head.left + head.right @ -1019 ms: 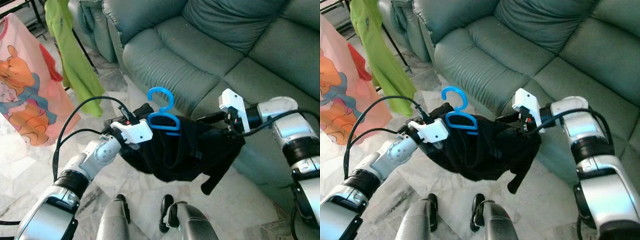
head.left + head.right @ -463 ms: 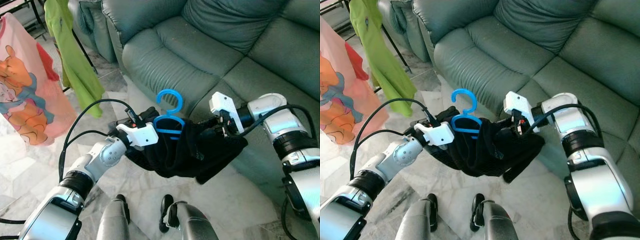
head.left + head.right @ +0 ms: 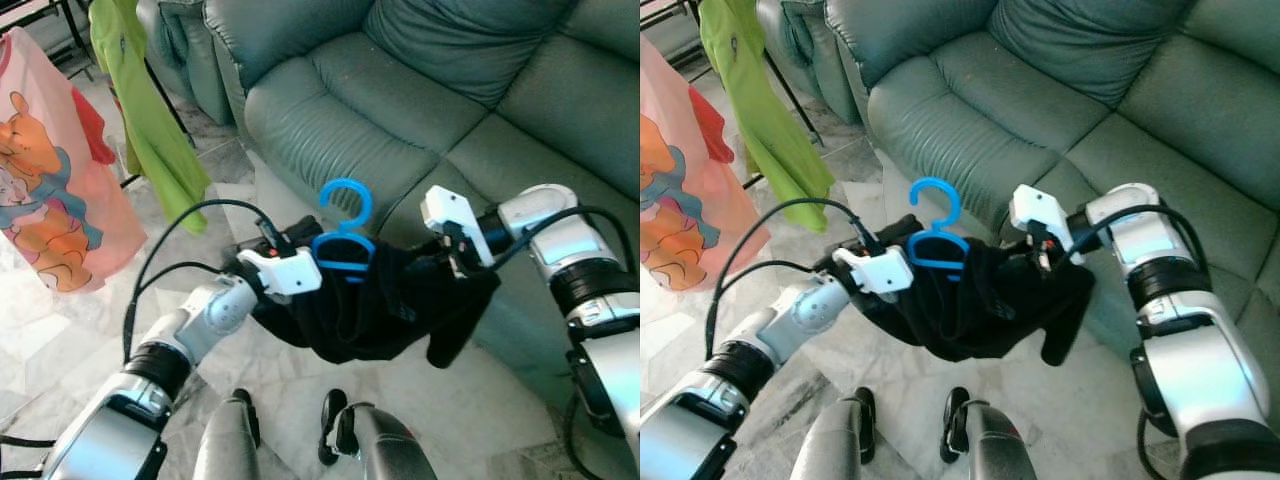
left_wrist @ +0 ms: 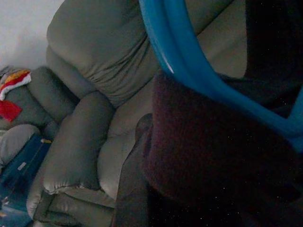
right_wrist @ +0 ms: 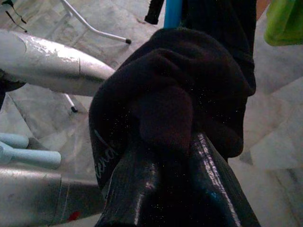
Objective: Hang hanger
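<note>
A blue plastic hanger (image 3: pixel 344 232) carries a black garment (image 3: pixel 375 315) that sags between my two arms above the floor. My left gripper (image 3: pixel 288 240) is shut on the hanger's left shoulder, with the cloth bunched around it. On the other side, my right gripper (image 3: pixel 440 262) is shut on the garment's right end. The hook (image 3: pixel 937 200) points up, in front of the sofa. In the left wrist view the blue bar (image 4: pixel 189 71) crosses over dark cloth (image 4: pixel 213 161). The right wrist view has the fingers (image 5: pixel 156 189) pinching a wad of black fabric (image 5: pixel 175 90).
A grey-green sofa (image 3: pixel 420 100) runs across the back and right. A drying rack at far left holds a green shirt (image 3: pixel 145 110) and a pink printed garment (image 3: pixel 50 190). Marble floor (image 3: pixel 60 350) lies below, with my feet (image 3: pixel 290 420) at the bottom.
Both arms shifted slightly right with the hanger and garment. The black cloth's right corner dropped lower and now hangs down again under the right gripper.
</note>
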You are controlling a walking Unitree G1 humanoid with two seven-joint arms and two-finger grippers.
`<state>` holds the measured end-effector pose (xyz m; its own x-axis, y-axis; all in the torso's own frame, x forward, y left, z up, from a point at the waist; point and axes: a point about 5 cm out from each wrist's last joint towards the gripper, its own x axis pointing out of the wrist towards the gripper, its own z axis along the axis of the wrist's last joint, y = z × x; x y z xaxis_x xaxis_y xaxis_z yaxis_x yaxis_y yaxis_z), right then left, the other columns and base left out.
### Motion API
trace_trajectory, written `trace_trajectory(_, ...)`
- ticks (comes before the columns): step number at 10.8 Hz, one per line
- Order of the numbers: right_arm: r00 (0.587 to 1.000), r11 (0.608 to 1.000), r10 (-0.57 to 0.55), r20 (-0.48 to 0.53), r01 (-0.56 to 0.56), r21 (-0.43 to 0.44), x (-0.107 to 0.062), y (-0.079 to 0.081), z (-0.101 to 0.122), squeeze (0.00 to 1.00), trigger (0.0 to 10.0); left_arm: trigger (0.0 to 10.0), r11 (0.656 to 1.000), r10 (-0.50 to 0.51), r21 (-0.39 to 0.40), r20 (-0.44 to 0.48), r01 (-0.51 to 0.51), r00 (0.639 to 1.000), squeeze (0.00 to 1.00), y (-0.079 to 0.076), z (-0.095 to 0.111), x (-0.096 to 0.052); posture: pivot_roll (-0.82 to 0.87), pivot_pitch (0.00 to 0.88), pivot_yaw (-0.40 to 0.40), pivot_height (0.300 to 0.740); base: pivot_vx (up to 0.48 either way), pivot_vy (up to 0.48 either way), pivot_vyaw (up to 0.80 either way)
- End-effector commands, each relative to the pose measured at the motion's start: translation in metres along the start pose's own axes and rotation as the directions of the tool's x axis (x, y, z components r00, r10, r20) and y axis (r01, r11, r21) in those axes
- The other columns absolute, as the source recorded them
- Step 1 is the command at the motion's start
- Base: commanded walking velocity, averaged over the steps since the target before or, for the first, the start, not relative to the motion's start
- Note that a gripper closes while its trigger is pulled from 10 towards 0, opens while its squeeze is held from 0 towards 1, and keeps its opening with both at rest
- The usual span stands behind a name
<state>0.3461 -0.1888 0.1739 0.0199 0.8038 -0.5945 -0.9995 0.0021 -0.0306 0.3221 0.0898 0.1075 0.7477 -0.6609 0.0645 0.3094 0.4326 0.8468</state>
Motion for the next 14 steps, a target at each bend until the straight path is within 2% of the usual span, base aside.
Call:
trace_trajectory(1, 0.996, 0.997, 0.072, -0.046, -0.07, 0.035, 0.0072, 0.0076, -0.0125, 0.0, 0.0, 0.0, 0.998, 0.066, -0.031, 0.151, -0.062, 0.986, 0.0, 0.0073, 0.0281, 0.0131, -0.06, 0.195, -0.059, 0.74, 0.0, 0.0, 0.0)
trace_trajectory(14, 0.995, 0.995, 0.091, -0.033, -0.089, 0.05, 0.0123, 0.0124, -0.0178, 0.0, 0.0, 0.0, 0.998, 0.056, -0.022, 0.155, -0.054, 0.986, 0.0, 0.0058, 0.0289, 0.0143, -0.06, 0.189, -0.056, 0.74, 0.0, 0.0, 0.0)
